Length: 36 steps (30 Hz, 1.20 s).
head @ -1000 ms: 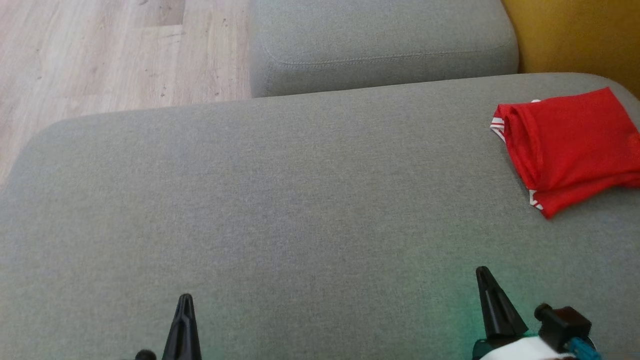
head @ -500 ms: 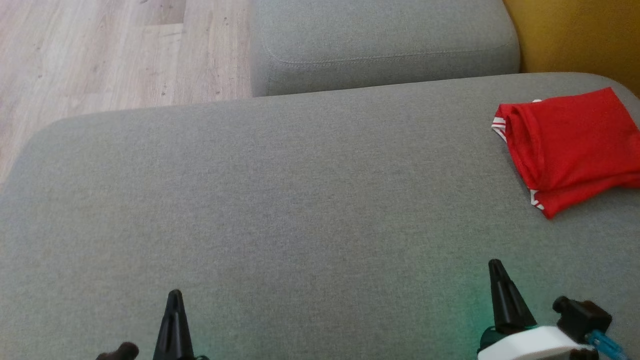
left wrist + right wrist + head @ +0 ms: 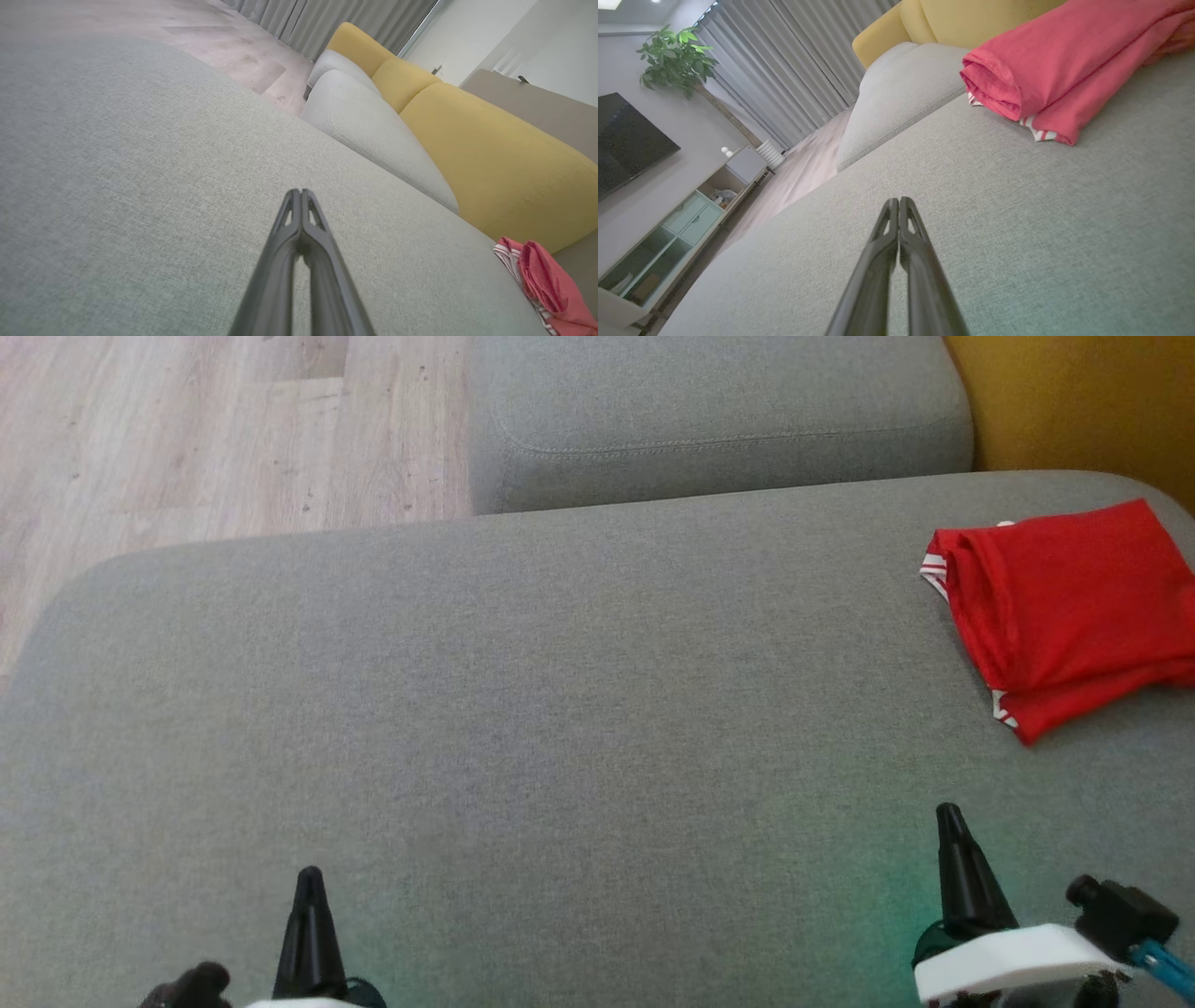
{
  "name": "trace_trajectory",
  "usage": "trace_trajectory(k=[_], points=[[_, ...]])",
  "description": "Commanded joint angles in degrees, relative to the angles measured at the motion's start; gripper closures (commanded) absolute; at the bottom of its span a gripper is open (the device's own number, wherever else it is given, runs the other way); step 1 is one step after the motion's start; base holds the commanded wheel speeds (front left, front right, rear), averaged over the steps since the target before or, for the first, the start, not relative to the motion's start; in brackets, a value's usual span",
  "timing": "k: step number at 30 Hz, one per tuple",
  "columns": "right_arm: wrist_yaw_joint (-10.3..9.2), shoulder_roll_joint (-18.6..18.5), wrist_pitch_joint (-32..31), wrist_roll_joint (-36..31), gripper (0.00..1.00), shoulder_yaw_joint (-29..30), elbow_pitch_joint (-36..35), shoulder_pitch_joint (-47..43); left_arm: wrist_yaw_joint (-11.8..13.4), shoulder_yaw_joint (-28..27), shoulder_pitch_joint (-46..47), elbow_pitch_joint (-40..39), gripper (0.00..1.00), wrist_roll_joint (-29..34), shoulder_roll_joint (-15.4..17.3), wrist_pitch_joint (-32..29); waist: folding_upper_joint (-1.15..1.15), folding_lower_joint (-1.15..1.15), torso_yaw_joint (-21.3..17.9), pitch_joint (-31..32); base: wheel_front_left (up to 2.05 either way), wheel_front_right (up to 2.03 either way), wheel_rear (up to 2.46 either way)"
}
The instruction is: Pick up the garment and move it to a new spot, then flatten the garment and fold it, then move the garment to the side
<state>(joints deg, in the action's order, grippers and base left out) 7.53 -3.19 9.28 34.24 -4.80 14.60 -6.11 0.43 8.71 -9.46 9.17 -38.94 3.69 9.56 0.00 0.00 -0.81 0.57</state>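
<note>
The garment (image 3: pixel 1069 607) is red with white-striped trim and lies folded at the far right of the grey cushion (image 3: pixel 560 709). It also shows as a pink-red bundle in the left wrist view (image 3: pixel 551 289) and the right wrist view (image 3: pixel 1045 79). My left gripper (image 3: pixel 309 887) is shut and empty at the lower left, far from the garment. My right gripper (image 3: pixel 950 821) is shut and empty at the lower right, a short way in front of the garment. Each wrist view shows its own fingers pressed together, the left (image 3: pixel 299 193) and the right (image 3: pixel 896 203).
A second grey cushion (image 3: pixel 719 420) sits beyond the near one, with a yellow backrest (image 3: pixel 1074 401) at the far right. Wooden floor (image 3: pixel 215 429) lies past the cushion's left edge. The right wrist view shows a TV cabinet (image 3: pixel 677 219), curtains and a plant.
Both grippers have spread apart: the left one drifted left, the right one drifted right and a little forward. The garment has stayed in place.
</note>
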Motion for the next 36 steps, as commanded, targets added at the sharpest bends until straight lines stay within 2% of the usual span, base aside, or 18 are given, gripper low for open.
trace_trajectory(k=[1, 36], points=[[-0.01, -1.0, -0.3, 1.8, 1.00, 0.2, -1.7, 2.7, -0.5, -1.5, 2.7, -1.3, 1.00, -1.5, 0.8, -0.2, 0.00, 0.00, 0.0, 0.0, 0.00, 0.00, 0.00], [-0.03, -1.4, -5.5, 25.5, 1.00, 3.4, -1.3, 6.5, -3.5, -5.7, 7.8, 1.1, 1.00, -23.5, 1.1, -5.5, 0.00, 0.00, 0.3, -0.3, 0.00, 0.00, 0.00]])
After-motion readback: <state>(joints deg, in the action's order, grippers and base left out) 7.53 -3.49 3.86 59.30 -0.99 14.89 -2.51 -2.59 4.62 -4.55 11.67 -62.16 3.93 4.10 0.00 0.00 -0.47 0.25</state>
